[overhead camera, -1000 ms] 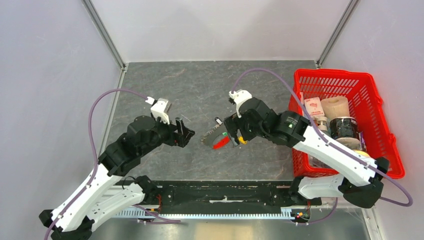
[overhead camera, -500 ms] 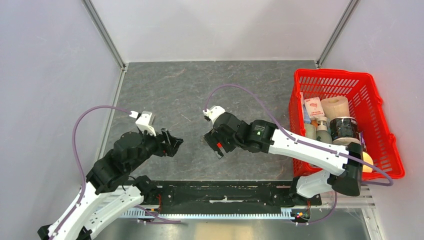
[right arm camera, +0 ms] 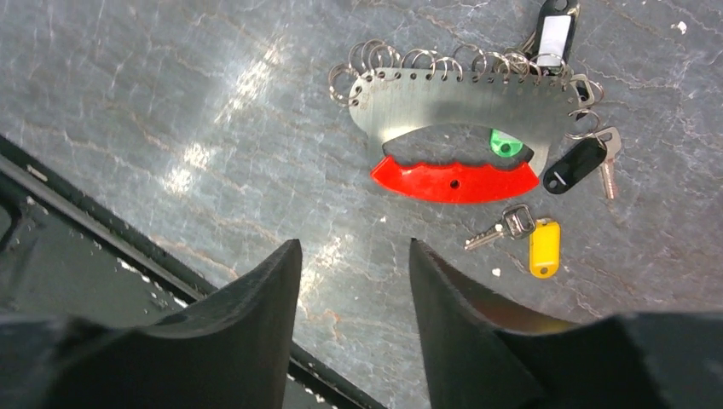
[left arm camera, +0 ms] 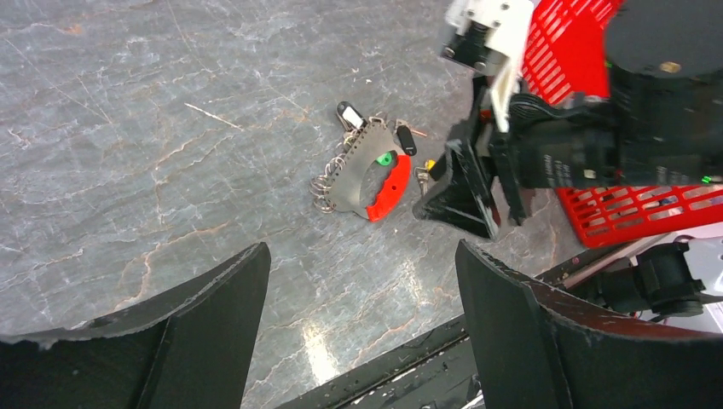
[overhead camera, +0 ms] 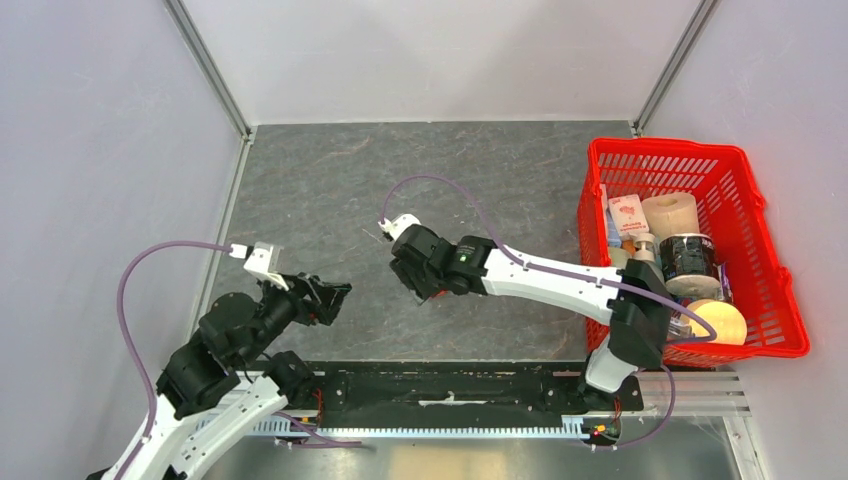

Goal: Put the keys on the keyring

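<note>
Grey marbled tabletop (overhead camera: pixel 330 180). Top: right gripper (overhead camera: pixel 420 288) low at centre, left gripper (overhead camera: pixel 333 300) well apart. Left wrist: left jaws wide, empty; half-moon metal keyring with red grip (left arm camera: pixel 354 175) lies flat. Right wrist: right jaws parted, empty; yellow-tagged key (right arm camera: pixel 543 247) loose just beside keyring.

No lettering can be read: tags on the keys (right arm camera: pixel 543 247) look blank, and print on packages (overhead camera: pixel 626 212) in the basket (overhead camera: pixel 660 145) is too small.
</note>
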Tool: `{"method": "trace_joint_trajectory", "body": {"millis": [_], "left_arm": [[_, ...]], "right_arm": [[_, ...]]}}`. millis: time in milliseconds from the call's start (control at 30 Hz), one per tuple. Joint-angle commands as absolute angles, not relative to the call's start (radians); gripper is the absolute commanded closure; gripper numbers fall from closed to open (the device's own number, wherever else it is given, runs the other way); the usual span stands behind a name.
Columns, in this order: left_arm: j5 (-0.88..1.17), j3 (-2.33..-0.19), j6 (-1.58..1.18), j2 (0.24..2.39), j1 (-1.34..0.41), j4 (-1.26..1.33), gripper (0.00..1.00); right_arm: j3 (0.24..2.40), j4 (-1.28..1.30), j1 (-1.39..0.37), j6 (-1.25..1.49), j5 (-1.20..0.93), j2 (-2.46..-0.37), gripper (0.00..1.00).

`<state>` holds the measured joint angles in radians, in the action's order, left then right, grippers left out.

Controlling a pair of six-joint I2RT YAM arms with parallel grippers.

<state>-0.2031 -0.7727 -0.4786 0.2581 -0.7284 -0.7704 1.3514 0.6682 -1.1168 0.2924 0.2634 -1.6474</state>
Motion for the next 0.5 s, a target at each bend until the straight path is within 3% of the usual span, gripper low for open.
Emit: {"method": "trace_joint_trajectory", "body": {"millis": [0,100,467], "left_arm": [[-0.229,-0.769,-0.474,0.225,-0.726,-0.735,0.13],[-0.222,-0.756,-0.474,0.211,-0.726,-0.727,0.13],[-0.179,-0.744,-0.467,0.199,-0.726,-0.707,0.13]], "right_arm": [[1.418,0.616,-1.078,0.305,0.241,-1.698,0.5],[1.422,0.609,-1.069,0.304,0.233,-1.731,0.62],[1.456,0.577,-1.031,0.285,0.207,-1.842,0.63]]}}
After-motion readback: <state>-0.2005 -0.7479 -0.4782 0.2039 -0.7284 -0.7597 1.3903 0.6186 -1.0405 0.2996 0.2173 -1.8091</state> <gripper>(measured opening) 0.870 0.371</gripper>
